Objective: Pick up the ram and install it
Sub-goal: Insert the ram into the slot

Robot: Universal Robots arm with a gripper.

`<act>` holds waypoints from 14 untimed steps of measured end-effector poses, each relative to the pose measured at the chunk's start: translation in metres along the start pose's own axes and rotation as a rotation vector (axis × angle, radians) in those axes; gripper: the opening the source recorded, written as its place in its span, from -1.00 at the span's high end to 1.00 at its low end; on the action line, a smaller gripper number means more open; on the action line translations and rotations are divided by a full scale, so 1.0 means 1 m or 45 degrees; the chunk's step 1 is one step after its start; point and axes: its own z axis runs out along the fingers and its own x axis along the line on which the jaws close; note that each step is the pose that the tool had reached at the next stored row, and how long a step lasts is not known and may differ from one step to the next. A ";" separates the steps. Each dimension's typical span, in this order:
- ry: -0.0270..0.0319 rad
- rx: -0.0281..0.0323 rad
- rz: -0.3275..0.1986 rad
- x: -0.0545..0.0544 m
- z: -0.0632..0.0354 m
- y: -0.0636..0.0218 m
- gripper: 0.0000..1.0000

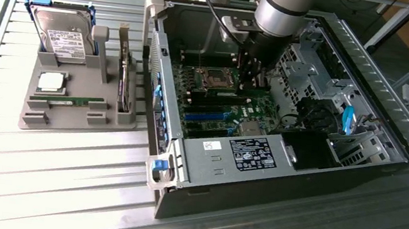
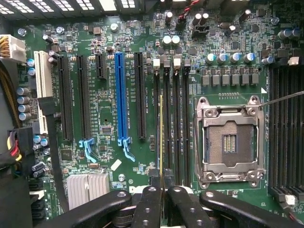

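My gripper is shut on the ram, which the wrist view shows edge-on as a thin strip between the black fingers. The stick hangs over the bank of black memory slots beside the empty CPU socket. Whether it touches a slot, I cannot tell. In the exterior view the gripper reaches down into the open computer case, just beside the CPU socket. A look-alike green ram stick lies in the grey parts tray at the exterior view's left.
The tray also holds a hard drive, a silver CPU chip and an upright expansion card. Blue and black expansion slots run alongside the memory slots. Case walls, a drive cage and the power supply surround the board.
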 end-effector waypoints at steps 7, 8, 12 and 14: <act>0.0001 -0.0001 0.000 0.000 0.0107 0.0010 0.79; 0.0002 -0.0001 0.000 0.000 0.0121 0.0010 0.79; -0.0022 0.0000 0.000 0.000 0.0145 0.0018 0.79; -0.0029 0.0002 0.000 0.001 0.0040 0.0016 0.79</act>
